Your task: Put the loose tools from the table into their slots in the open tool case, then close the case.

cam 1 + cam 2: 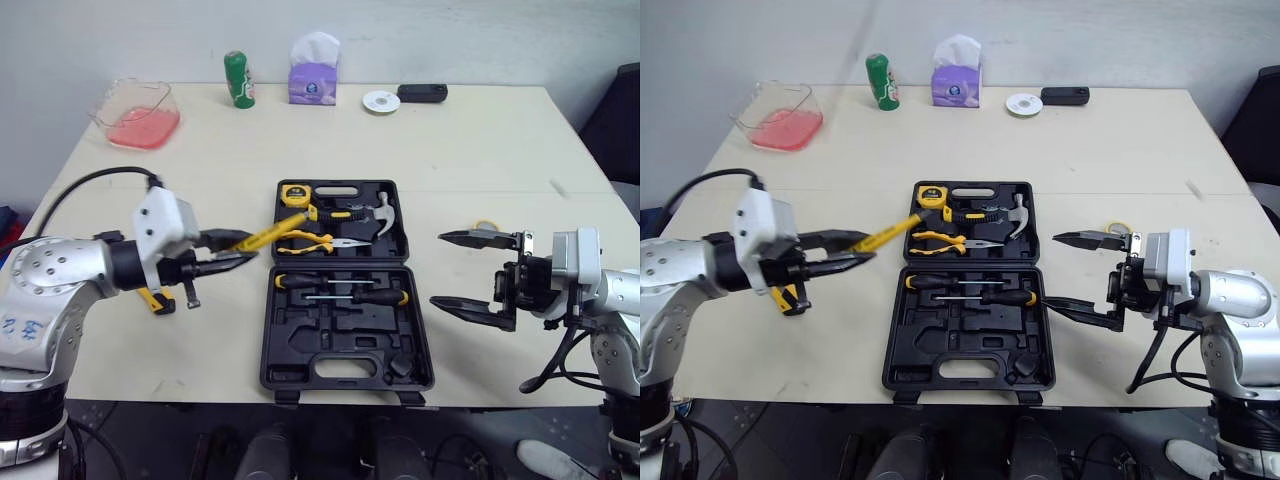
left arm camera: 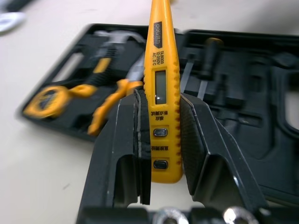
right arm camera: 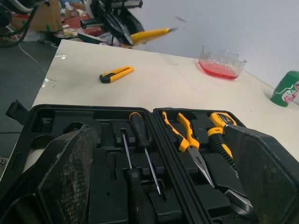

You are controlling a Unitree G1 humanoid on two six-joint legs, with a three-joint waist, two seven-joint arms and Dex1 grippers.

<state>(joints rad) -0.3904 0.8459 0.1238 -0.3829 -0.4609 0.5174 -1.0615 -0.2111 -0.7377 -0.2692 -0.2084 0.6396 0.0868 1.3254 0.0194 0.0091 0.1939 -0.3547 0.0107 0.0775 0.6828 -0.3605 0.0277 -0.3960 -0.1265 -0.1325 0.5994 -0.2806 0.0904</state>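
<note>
Table (image 1: 470, 150): pale top, case at front centre.
Case (image 1: 335, 345): open flat. Far half holds hammer (image 1: 380, 212), pliers (image 1: 318, 240), tape (image 1: 295, 194). Near half holds two screwdrivers (image 1: 385, 296).
Right gripper (image 1: 437, 268): just right of case, above table, fingers spread wide, nothing between them.
Left gripper (image 1: 245, 248): left of case, fingers closed tight on tester (image 1: 272, 233).
Tester: yellow, held off table, free end pointing toward tape.
Knife (image 1: 155, 300): yellow-black, loose on table below left gripper, outside case.
</note>
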